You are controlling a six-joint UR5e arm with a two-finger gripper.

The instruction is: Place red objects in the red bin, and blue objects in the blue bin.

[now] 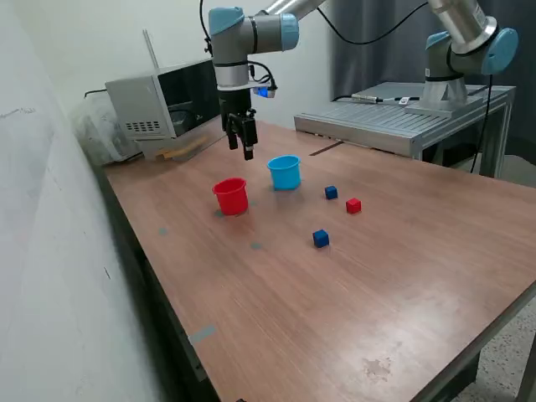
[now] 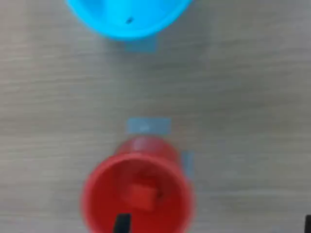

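Fingers (image 1: 246,144) hang spread and empty above the red cup (image 1: 231,196), upper centre of the exterior frame; one red cube (image 2: 141,196) lies inside it. On the surface (image 1: 352,293) right of the blue cup (image 1: 285,172) wait a red cube (image 1: 353,205) and two blue cubes (image 1: 331,193) (image 1: 321,239), unsorted.

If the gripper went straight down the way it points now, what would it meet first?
Probably the red cup: the wrist view looks almost straight into it, with a red cube inside. In the exterior view the gripper hangs above the two cups, so depth is uncertain.
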